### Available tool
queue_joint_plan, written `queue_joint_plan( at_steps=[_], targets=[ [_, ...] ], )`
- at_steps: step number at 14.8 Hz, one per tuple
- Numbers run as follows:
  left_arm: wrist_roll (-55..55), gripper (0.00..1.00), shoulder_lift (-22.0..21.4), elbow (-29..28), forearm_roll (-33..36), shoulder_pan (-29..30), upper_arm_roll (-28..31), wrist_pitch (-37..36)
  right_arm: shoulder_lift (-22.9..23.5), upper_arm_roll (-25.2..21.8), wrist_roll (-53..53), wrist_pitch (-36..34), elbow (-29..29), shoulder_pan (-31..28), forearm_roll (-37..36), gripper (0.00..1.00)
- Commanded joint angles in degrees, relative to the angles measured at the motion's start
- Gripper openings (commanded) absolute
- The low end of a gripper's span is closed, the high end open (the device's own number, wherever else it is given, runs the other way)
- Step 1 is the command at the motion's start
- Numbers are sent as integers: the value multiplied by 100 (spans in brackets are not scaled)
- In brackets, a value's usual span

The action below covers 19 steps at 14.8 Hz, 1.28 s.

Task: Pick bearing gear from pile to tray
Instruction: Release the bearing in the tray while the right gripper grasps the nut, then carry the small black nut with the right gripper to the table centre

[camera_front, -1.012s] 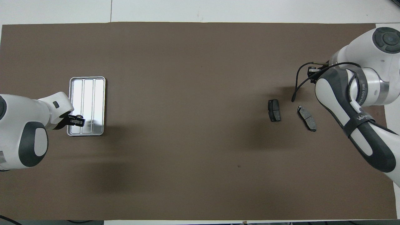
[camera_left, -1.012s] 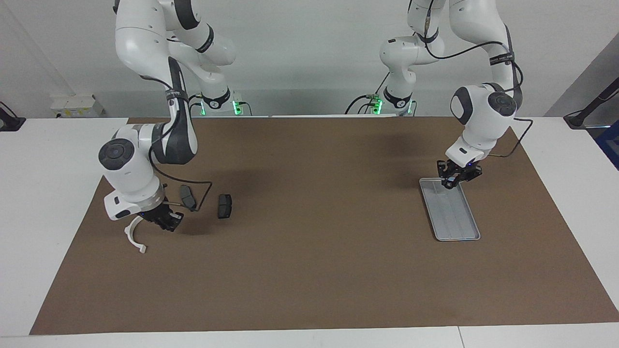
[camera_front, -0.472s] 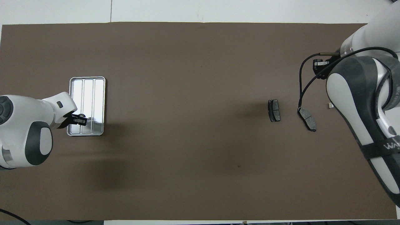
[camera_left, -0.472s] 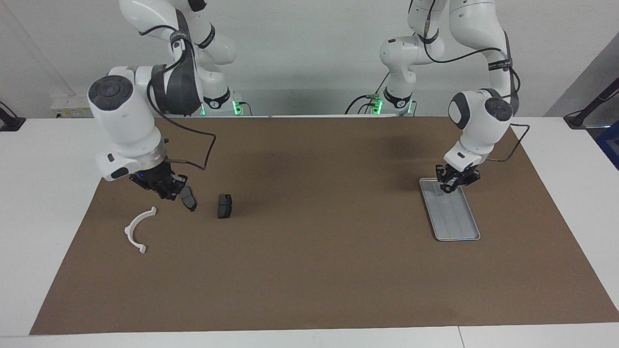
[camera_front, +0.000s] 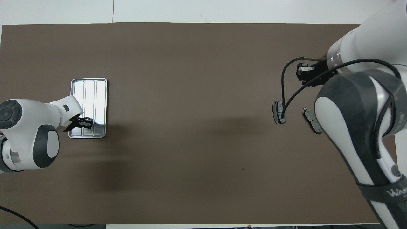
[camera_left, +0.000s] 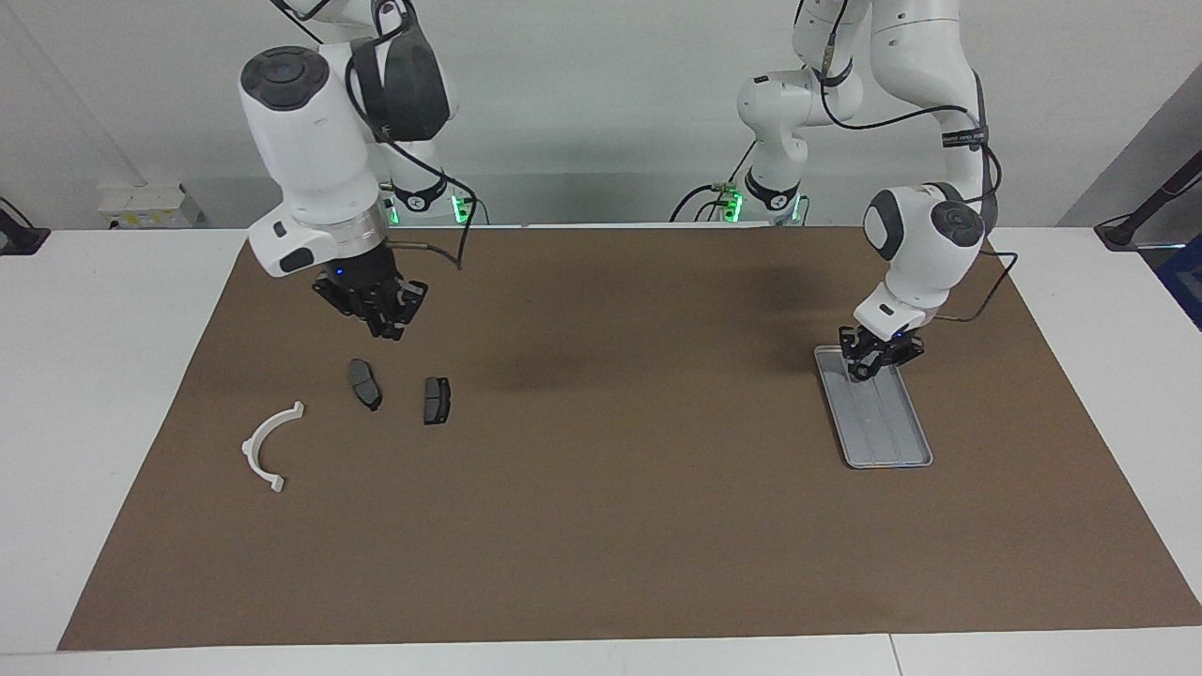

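The pile lies at the right arm's end of the mat: a white arc bracket (camera_left: 268, 443) and two dark grey pads (camera_left: 364, 383) (camera_left: 436, 400), the pads also in the overhead view (camera_front: 278, 112) (camera_front: 312, 120). My right gripper (camera_left: 387, 329) (camera_front: 301, 72) hangs raised over bare mat close to the pads, a little open, most likely closed on a thing I can't make out. The silver tray (camera_left: 883, 460) (camera_front: 89, 79) sits at the left arm's end. My left gripper (camera_left: 862, 371) (camera_front: 86, 123) is low over the tray's end nearest the robots, closed on a small dark round piece, the bearing gear.
A brown mat (camera_left: 610, 516) covers the table, with white table edge around it. The right arm's cable (camera_front: 283, 92) loops above one pad in the overhead view. The right arm's body hides the white bracket from above.
My right gripper rose from beside the white bracket and moved in toward the middle of the mat. My left gripper sank a little lower over the tray.
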Motion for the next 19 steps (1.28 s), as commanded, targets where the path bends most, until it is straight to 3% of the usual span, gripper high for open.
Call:
queue_joint_plan(
  at_steps=[1, 3, 4, 6, 9, 14, 19],
  targets=[
    [-9, 4, 33, -164, -77, -15, 1, 277, -100, 227, 1189, -119, -4, 299, 269, 0],
    [-27, 6, 51, -173, -77, -15, 1, 313, -135, 325, 1755, -93, -66, 465, 542, 0],
    [-27, 15, 51, -173, -77, -24, 1, 304, -153, 334, 1852, -102, -101, 545, 656, 0],
    [-9, 68, 51, -173, -77, -24, 1, 304, -170, 334, 2264, 38, -241, 764, 772, 0],
    [-9, 91, 51, -138, -77, -24, 1, 261, -135, 325, 2766, 459, -627, 1186, 772, 0],
    [-35, 93, 60, 98, -77, -24, 1, 77, 58, 325, 3242, 1136, -1181, 1626, 763, 0],
    [-193, 94, 130, 521, -77, -32, -8, -337, 198, 325, 3514, 2453, -2086, 1978, 666, 0]
  ],
)
